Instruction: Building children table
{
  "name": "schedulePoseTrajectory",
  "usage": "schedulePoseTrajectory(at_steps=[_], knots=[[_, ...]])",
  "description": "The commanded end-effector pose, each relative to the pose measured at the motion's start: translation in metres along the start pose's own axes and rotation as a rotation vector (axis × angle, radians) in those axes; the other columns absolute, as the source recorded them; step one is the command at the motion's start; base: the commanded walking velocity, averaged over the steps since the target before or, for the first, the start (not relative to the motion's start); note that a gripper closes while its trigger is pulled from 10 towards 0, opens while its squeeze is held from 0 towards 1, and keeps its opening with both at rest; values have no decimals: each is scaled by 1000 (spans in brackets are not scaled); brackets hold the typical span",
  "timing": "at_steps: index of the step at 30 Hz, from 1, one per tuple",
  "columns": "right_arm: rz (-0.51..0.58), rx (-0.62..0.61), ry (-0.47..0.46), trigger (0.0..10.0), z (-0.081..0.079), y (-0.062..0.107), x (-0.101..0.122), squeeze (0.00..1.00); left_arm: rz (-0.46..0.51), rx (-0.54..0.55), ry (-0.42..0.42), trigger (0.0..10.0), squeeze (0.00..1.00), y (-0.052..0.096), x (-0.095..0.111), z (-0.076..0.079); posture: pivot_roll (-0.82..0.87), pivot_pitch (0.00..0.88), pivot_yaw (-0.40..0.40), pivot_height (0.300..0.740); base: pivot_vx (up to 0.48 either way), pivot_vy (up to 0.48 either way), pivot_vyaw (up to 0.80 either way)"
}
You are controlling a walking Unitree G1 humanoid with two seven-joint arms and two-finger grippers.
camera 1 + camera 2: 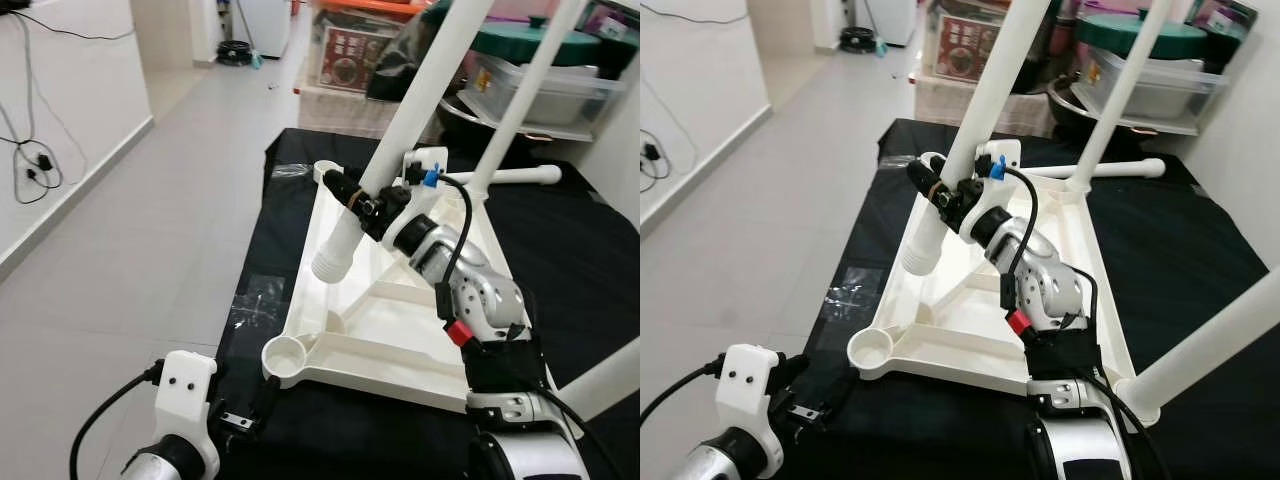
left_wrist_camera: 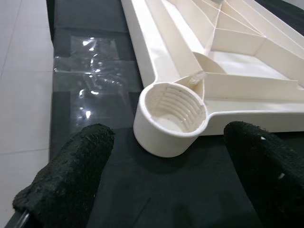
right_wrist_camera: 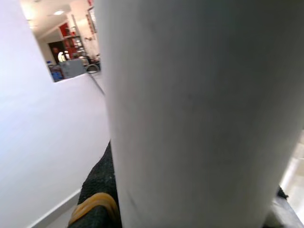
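Right end effector [image 1: 352, 197] clamping table leg [image 1: 400, 130], steeply tilted, threaded end down

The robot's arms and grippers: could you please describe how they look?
Both arms are silver with black joints. The right arm carries a black cable, a red connector and a blue clip. The left arm has a white wrist housing with a black cable. Each gripper has textured black fingers.

The room is bright and evenly lit, shadows soft. Glare glints off a clear plastic sheet [image 2: 90, 76] on the black mat [image 1: 590, 270]. Head views are sharp. Up close, the white table leg [image 3: 199, 114] is a featureless blur; background behind it soft.
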State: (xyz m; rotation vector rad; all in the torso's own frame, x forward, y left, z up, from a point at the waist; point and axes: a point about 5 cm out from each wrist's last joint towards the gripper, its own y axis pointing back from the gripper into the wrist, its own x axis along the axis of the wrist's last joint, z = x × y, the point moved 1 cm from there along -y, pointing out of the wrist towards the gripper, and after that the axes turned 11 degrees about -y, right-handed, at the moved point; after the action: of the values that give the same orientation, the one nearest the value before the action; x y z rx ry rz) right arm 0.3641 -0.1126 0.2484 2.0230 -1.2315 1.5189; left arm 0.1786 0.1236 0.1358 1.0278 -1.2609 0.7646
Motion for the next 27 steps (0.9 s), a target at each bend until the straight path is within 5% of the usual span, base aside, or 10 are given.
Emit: schedulePoseTrajectory(at_steps=[1,7,27], knots=[[41,-41,9,10000,6,5,2,0,-7,11,-9,10000,0,0,-5,2,113,46,-117,740,-405,0,0],[56,-62,11,10000,5,5,-3,0,-3,18,-43,10000,0,0,-7,6,115,38,-118,740,-424,0,0],[193,-76,99,10000,-11,7,12,0,34,73,-93,10000,0,-2,-3,3,117,48,-124,740,0,0,0]])
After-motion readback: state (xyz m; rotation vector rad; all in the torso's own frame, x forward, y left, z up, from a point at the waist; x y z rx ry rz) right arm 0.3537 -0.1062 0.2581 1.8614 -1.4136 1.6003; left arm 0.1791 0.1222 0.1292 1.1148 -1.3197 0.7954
